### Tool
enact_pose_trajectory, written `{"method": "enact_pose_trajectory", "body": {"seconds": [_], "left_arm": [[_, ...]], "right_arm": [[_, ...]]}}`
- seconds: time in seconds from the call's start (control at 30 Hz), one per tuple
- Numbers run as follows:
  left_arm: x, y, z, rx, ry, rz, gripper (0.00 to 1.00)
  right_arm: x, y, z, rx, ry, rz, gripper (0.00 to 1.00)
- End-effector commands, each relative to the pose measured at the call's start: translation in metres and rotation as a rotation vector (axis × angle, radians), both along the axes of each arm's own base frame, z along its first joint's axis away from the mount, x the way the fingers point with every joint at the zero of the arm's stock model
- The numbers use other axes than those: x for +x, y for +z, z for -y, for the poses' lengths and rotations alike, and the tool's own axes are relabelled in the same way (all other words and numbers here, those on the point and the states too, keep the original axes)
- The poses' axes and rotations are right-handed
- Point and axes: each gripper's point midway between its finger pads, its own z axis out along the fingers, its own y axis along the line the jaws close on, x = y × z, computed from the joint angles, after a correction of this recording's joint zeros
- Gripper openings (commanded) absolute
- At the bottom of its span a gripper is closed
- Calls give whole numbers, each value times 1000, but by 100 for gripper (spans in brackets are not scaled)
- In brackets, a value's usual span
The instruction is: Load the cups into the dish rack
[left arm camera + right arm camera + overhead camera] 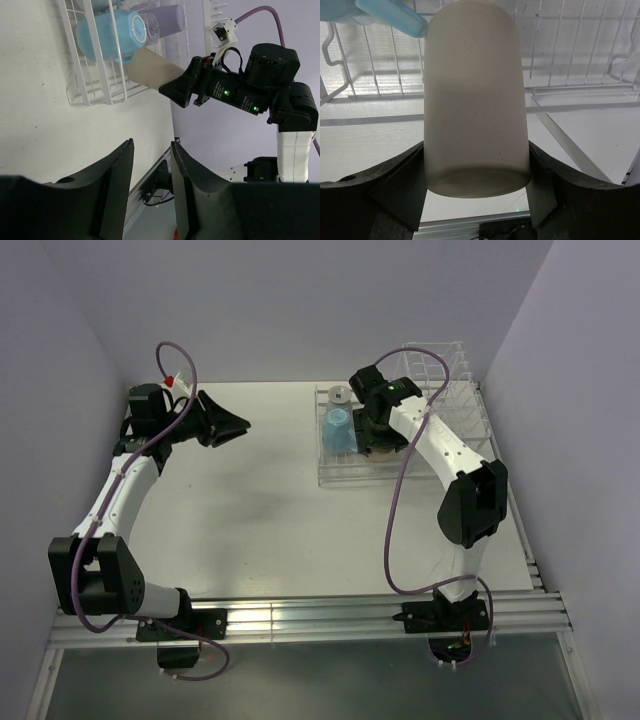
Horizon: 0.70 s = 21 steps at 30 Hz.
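The tan brown cup (475,110) is clamped between the two fingers of the right gripper (475,167), which are closed against its opposite sides. The cup's long axis runs in line with the fingers. Its free end points away from the wrist, toward the wires of the dish rack (560,90). In the left wrist view the cup (150,70) projects from the right gripper (182,90) at a slant over the rack's flat tray section (95,95). Its free end is just beside a light blue mug (107,35); whether they touch cannot be determined. A lavender tumbler (167,20) sits in the rack beyond the mug. The left gripper (232,427) is well apart from the rack, above the table (250,520). Its fingers are spread and hold nothing.
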Motion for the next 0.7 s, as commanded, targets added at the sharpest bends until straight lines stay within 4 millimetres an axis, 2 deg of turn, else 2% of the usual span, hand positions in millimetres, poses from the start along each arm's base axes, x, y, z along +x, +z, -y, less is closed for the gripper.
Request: {"method": "enact_pose_trajectory", "body": {"seconds": [0.0, 0.3, 0.67], "left_arm": [[3, 6, 1, 4, -23, 52, 41], [3, 3, 1, 7, -21, 45, 41], [4, 1, 1, 9, -20, 40, 41]], "right_arm": [[10, 7, -2, 11, 2, 27, 15], [13, 10, -2, 11, -1, 39, 28], [15, 3, 1, -5, -13, 26, 51]]}}
